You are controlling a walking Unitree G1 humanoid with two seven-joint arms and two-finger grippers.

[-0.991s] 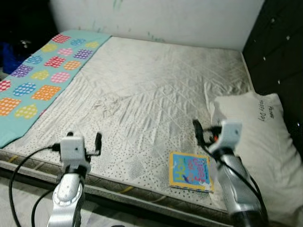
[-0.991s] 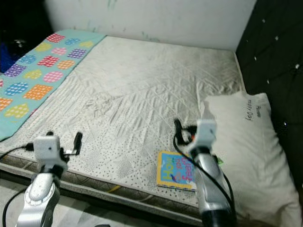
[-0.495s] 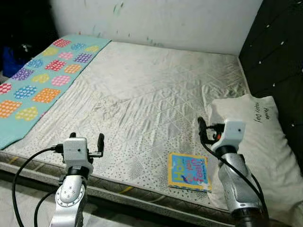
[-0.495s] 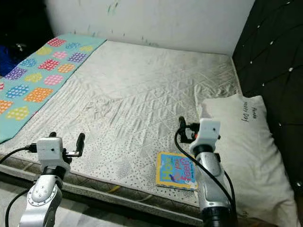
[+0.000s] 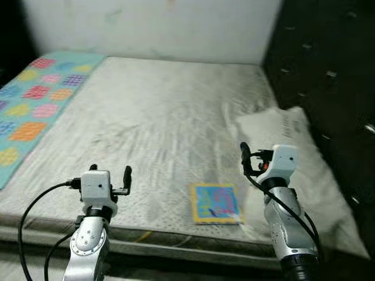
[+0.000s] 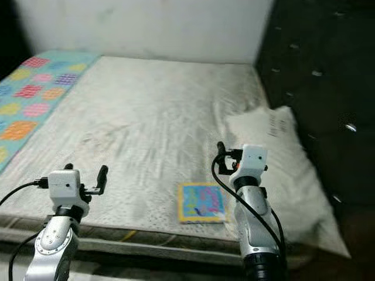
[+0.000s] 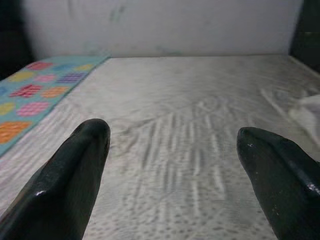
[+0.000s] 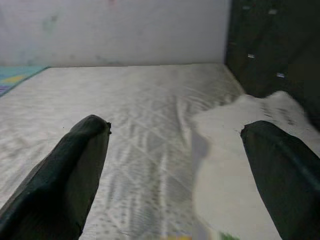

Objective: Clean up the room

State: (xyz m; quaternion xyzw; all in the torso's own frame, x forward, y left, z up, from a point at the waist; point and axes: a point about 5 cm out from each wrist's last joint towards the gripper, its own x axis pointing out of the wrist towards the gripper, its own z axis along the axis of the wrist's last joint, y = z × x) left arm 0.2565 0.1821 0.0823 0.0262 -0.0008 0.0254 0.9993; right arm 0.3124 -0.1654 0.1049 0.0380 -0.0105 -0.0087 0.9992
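— What can be seen on the bed (image 5: 164,111)?

— A small book (image 5: 215,203) with a blue cover and yellow edge is laid flat near the front edge. A white pillow (image 5: 293,152) is placed just beside it, by the dark wall (image 5: 328,70). A blue blanket (image 5: 35,99) with bright patches is spread along the far left side.

— Where are the claws?

— The left gripper (image 5: 109,171) is held up over the front edge, fingers spread wide, nothing held. The right gripper (image 6: 227,153) is raised between book and pillow. In the right wrist view its fingers (image 8: 65,170) are spread apart too.

— What has changed?

— The whole picture has been turned to the right, so more dark wall is seen. The book has not been touched.

— What is shown better by the wrist views?

— The wrinkles in the sheet are seen up close.
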